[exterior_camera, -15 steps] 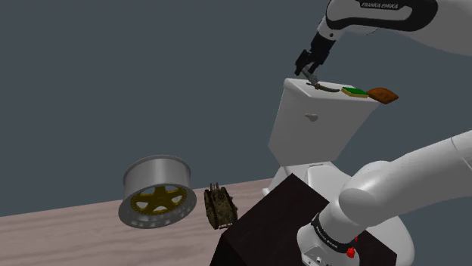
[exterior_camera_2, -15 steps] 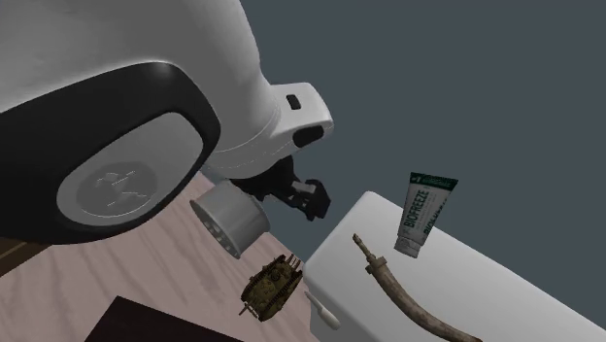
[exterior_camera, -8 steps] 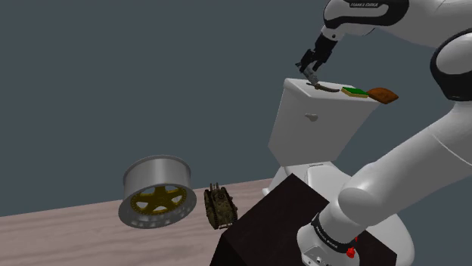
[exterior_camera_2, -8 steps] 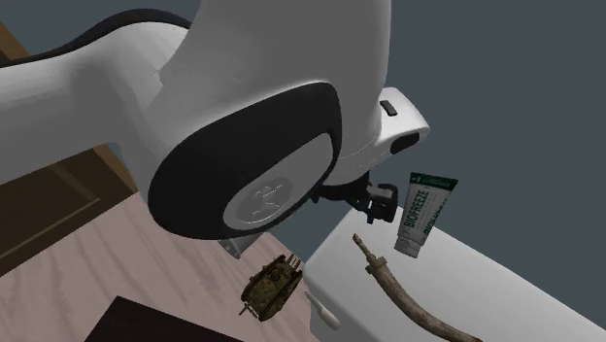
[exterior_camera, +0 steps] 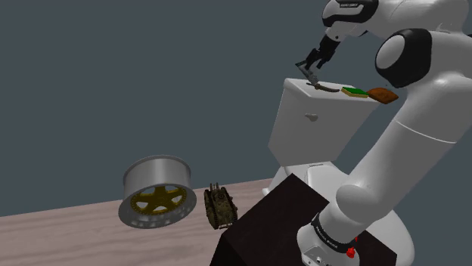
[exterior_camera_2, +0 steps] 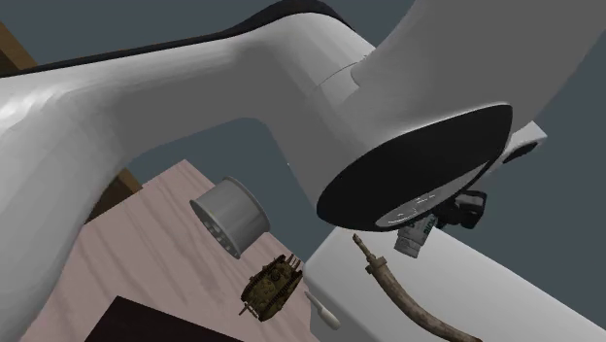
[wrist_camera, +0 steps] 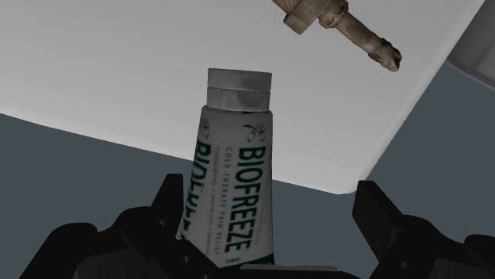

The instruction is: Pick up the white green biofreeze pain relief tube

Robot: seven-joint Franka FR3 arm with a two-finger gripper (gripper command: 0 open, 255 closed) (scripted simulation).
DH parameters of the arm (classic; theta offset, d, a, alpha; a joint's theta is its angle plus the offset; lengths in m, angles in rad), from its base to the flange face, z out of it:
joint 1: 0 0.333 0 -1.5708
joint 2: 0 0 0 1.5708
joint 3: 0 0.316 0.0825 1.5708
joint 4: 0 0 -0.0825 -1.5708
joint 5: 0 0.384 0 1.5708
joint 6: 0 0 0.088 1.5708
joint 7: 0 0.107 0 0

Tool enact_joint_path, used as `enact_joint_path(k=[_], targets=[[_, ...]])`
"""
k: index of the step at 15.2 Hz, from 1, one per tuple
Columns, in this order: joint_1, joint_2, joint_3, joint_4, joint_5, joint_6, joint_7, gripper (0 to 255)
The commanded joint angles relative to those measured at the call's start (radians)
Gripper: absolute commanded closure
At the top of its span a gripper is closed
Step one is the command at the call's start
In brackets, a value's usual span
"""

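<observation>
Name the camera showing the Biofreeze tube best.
Wrist view: the tube stands close up, cap and BIOFREEZE lettering readable. In the second exterior view the arm hides all but its cap end; in the shoulder view it is too small to tell beside the gripper.

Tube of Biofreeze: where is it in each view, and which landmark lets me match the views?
Shoulder view: the tube, a pale sliver under the gripper, at the white lid's left end.
Second exterior view: its cap end pokes out below the arm's dark joint.
Wrist view: centre, between the open fingers.
Landmark: the brown stick beside it.
</observation>
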Motion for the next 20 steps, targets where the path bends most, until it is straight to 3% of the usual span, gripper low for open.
enact_joint_path(k=[1,10,11,20], targets=[[-0.042,0.087,-0.019,0.097,0.072,-0.027,-0.058,0],[-0.033,0.07,-0.012,-0.024,0.064,0.081,-0.062,0],[-0.032,0.072,-0.011,-0.022,0.065,0.08,-0.06,255],[-0.033,0.07,-0.012,-0.024,0.064,0.081,-0.062,255]])
